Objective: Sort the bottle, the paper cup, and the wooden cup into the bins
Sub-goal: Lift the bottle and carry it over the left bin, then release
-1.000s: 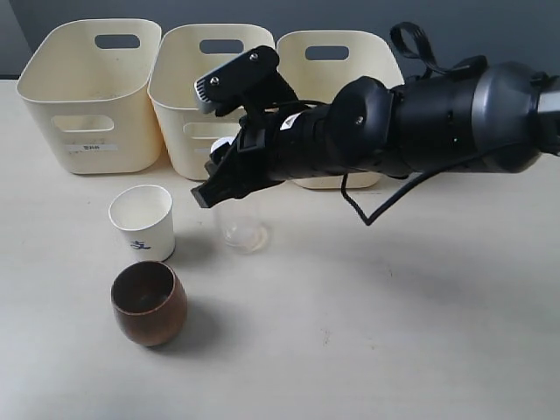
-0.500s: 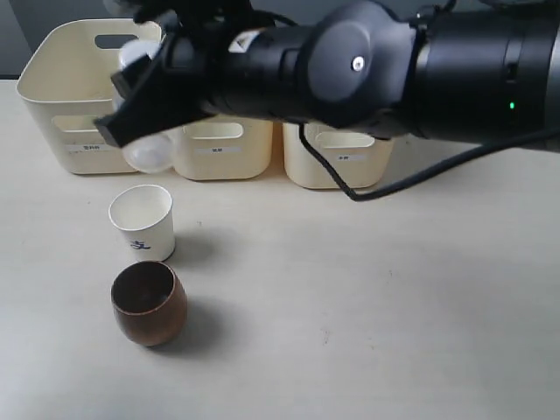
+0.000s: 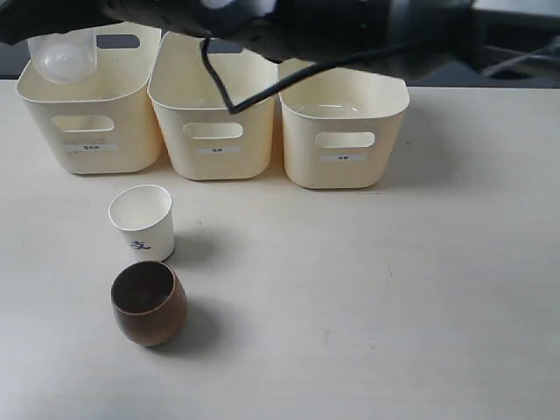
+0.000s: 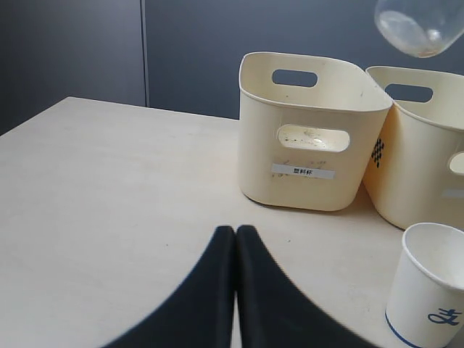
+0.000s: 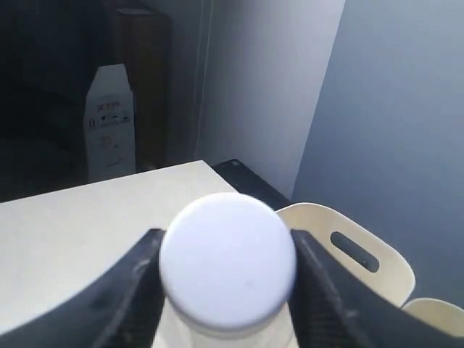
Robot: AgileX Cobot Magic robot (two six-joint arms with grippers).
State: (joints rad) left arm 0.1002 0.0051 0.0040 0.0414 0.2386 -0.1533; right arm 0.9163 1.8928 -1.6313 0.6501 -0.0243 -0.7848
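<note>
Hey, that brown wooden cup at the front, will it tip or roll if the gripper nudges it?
The wooden cup probably rocks easily: its belly is round and narrows toward the base. Knocked over, it would likely roll. It looks thick-walled and rigid, so the fingers should not crush it, unlike the paper cup.

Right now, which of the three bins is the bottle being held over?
The leftmost bin in the exterior view. The right gripper holds the bottle above its far left rim; the middle bin and right bin have nothing held over them.
</note>
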